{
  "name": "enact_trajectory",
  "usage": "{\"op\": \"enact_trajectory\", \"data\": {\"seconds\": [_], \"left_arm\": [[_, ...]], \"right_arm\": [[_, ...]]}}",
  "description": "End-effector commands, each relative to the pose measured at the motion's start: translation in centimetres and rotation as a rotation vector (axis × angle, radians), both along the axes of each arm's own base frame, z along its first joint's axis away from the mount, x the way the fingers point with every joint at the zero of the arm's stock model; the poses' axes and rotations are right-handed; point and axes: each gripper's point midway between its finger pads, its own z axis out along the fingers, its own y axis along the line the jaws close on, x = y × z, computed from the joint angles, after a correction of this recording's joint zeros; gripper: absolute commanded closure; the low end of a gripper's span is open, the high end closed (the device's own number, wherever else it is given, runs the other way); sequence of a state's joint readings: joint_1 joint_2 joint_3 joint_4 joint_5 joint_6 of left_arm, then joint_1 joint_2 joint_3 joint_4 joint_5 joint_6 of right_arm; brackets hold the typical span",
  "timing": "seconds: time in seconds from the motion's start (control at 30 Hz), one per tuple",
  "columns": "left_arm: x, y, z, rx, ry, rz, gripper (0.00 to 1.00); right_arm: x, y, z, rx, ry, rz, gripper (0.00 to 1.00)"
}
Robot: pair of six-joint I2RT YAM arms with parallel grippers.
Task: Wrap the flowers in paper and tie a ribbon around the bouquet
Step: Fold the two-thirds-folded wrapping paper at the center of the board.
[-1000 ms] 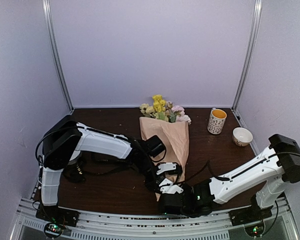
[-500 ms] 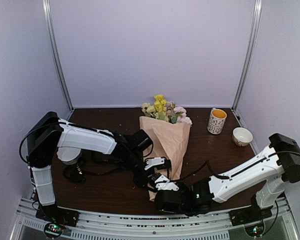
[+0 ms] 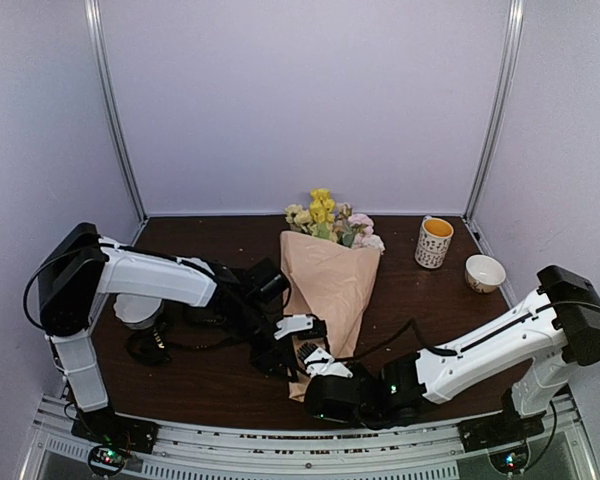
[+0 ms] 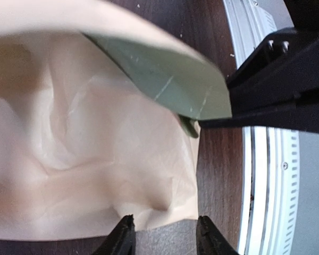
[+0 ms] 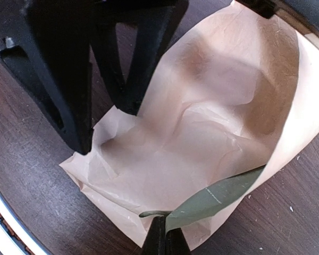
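Two arms are meeting low over a dark brown wood-grain table (image 3: 210, 380), which is sitting inside a booth of plain pale lilac walls (image 3: 310, 100), with thin metal posts in the far corners and a ribbed metal rail (image 3: 280, 455) running along the near edge. A patterned mug (image 3: 434, 242) and a small pale bowl (image 3: 485, 272) are standing near the far right corner, apart from each other. The bouquet (image 3: 330, 280) is lying at the table's middle, its narrow end toward the arms and the flowers (image 3: 328, 220), yellow, cream and pink, spilling out at the far, wide end. The paper (image 5: 202, 122) is looking thin, matt and softly creased, peach on one face and dull green where an edge is folding over. The right gripper (image 5: 165, 239) is pinching that folded green edge, jaws closed on the paper. The left gripper (image 4: 166, 236) is hovering with jaws apart just at the cone's narrow edge, gripping nothing.
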State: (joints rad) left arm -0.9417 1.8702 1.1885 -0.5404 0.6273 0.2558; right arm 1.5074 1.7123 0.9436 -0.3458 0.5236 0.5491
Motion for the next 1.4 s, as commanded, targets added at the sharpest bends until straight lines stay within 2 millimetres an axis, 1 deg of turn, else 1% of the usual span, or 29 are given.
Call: {"op": "enact_trajectory", "data": {"seconds": [0.0, 0.07, 0.1, 0.17, 0.23, 0.3, 0.37, 0.4, 0.43, 0.53, 0.6, 0.67, 0.77, 0.83, 0.87, 0.9, 0.97, 1.0, 1.07, 1.1, 1.2, 1.37], "left_arm": [[3.3, -0.3, 4.7, -0.148, -0.165, 0.076, 0.61], [3.8, -0.1, 5.0, -0.167, -0.246, 0.091, 0.61], [4.1, 0.1, 4.9, -0.163, -0.285, 0.101, 0.61], [5.3, 0.6, 4.7, -0.155, -0.321, 0.173, 0.62], [6.2, 0.5, 5.0, -0.199, -0.279, 0.234, 0.62], [7.4, 0.2, 5.8, -0.277, -0.207, 0.301, 0.63], [8.5, 0.2, 6.1, -0.325, -0.129, 0.372, 0.65], [8.8, 0.1, 6.2, -0.352, -0.088, 0.384, 0.65], [8.7, -0.2, 6.9, -0.397, -0.046, 0.376, 0.65], [7.1, -0.8, 9.5, -0.523, -0.004, 0.29, 0.61], [6.4, -0.7, 10.2, -0.546, -0.015, 0.252, 0.61], [5.6, -0.5, 10.2, -0.551, -0.009, 0.212, 0.63], [5.2, -0.1, 9.4, -0.523, -0.002, 0.196, 0.69], [5.5, 0.0, 8.7, -0.497, -0.02, 0.219, 0.72], [6.5, 0.2, 8.1, -0.467, -0.048, 0.274, 0.75], [7.9, 0.5, 7.2, -0.425, -0.085, 0.347, 0.77], [10.8, 1.9, 4.4, -0.274, -0.181, 0.496, 0.77], [11.7, 2.6, 3.1, -0.185, -0.237, 0.526, 0.77], [11.9, 3.1, 1.1, -0.041, -0.349, 0.502, 0.76], [12.0, 3.3, 0.5, -0.003, -0.377, 0.489, 0.76], [11.7, 3.4, -0.3, 0.014, -0.363, 0.486, 0.74], [10.7, 2.6, -1.0, -0.007, -0.289, 0.463, 0.7]], "right_arm": [[-1.3, -4.2, -4.1, -0.226, 0.064, 0.046, 1.0], [-1.2, -4.2, -4.1, -0.225, 0.066, 0.043, 1.0], [-1.2, -4.3, -4.1, -0.224, 0.067, 0.043, 1.0], [-1.1, -4.1, -4.0, -0.219, 0.065, 0.041, 1.0], [-1.1, -4.1, -3.9, -0.219, 0.064, 0.043, 1.0], [-1.1, -4.0, -3.9, -0.222, 0.063, 0.046, 1.0], [-1.1, -4.0, -4.0, -0.228, 0.062, 0.047, 1.0], [-1.0, -4.1, -3.9, -0.231, 0.062, 0.047, 1.0], [-1.1, -4.1, -3.9, -0.23, 0.062, 0.048, 1.0], [-1.0, -4.0, -3.8, -0.231, 0.058, 0.049, 1.0], [-1.0, -3.9, -3.7, -0.23, 0.056, 0.05, 1.0], [-1.0, -3.8, -3.9, -0.235, 0.056, 0.054, 1.0], [-1.0, -3.7, -4.0, -0.238, 0.058, 0.058, 1.0], [-1.0, -3.7, -4.1, -0.239, 0.059, 0.059, 1.0], [-1.0, -3.7, -4.1, -0.24, 0.059, 0.059, 1.0], [-1.0, -3.8, -4.1, -0.241, 0.06, 0.059, 1.0], [-1.0, -3.8, -4.1, -0.239, 0.062, 0.058, 1.0], [-1.0, -3.8, -4.0, -0.234, 0.063, 0.054, 1.0], [-1.0, -3.6, -3.9, -0.219, 0.07, 0.054, 1.0], [-1.1, -3.5, -3.7, -0.211, 0.071, 0.055, 1.0], [-0.9, -3.3, -3.4, -0.196, 0.069, 0.048, 1.0], [-0.8, -2.9, -3.3, -0.15, 0.084, 0.039, 1.0]]}}
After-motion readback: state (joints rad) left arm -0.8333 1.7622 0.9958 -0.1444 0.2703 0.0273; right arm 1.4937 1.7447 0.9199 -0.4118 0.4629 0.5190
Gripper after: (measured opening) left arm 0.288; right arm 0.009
